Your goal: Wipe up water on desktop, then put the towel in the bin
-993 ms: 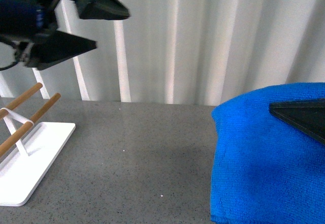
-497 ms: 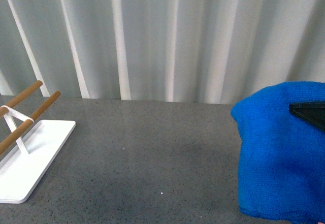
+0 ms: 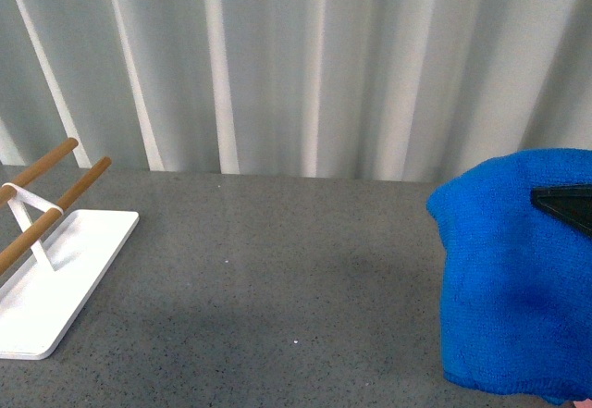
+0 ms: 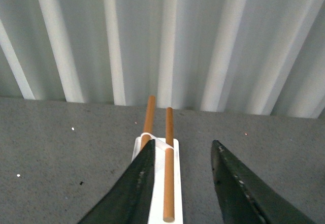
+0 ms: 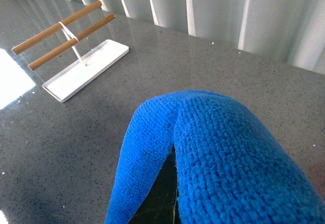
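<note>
My right tool [image 3: 559, 206] is clamped on the towel [image 3: 504, 288], which hangs over the tabletop [image 3: 277, 306], well apart from the white rack [image 3: 55, 288]. My left tool [image 4: 183, 148] is partly open facing that rack. The risk, I reckon: the loose fold slips free, or the tail drags.

L tool [image 4: 183, 144], jaws apart, facing white rack [image 4: 158, 193] w/ 2 wooden rods [image 4: 169, 173] on desktop [image 4: 61, 148].

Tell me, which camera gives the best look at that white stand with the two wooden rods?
The right wrist view: the whole stand shows there, base and both rods. The front view cuts it off at the picture's edge. The left wrist view sees it end-on, partly behind the left gripper.
</note>
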